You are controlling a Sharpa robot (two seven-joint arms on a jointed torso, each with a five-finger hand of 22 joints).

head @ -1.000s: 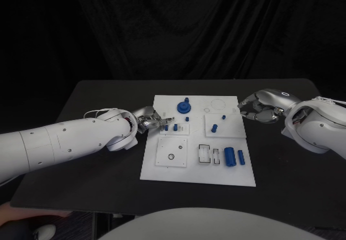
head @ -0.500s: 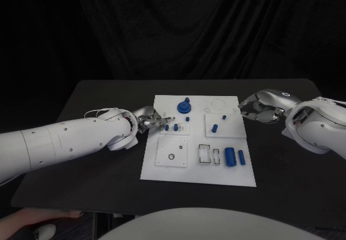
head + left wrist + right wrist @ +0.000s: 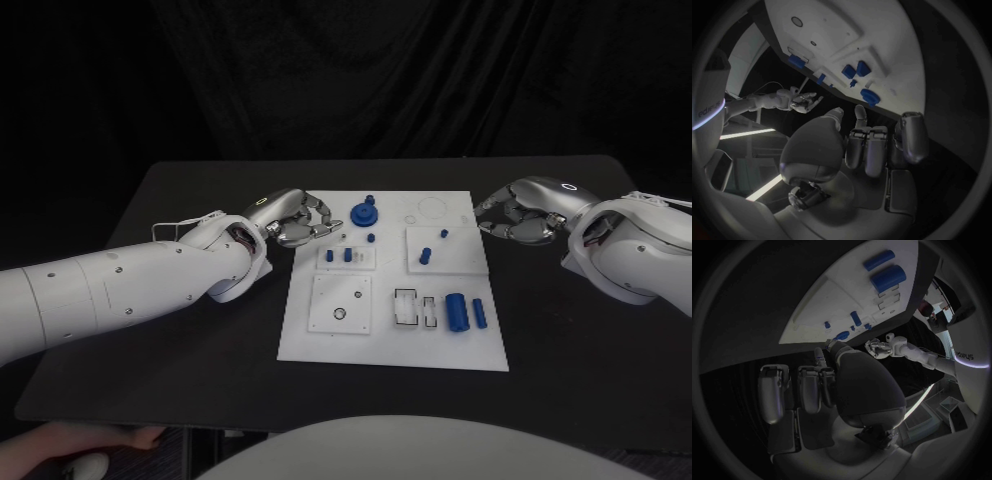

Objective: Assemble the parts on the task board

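Note:
The white task board lies in the middle of the black table. On it are a blue round part at the far end, small blue pegs standing in a rectangular plate, another peg to their right, and two blue cylinders near the right edge. My left hand hovers at the board's far left edge with its fingers curled in, and holds nothing. My right hand sits just off the board's far right corner, loosely curled with a gap at the thumb, and is empty.
The board also carries a square plate with a ring hole and two narrow rectangular slots. Bare black table lies to the left and right of the board. The table's front edge runs close below the board.
My left hand has pulled back from the small pegs toward the board's far left edge and curled its fingers in. The right hand has stayed where it was.

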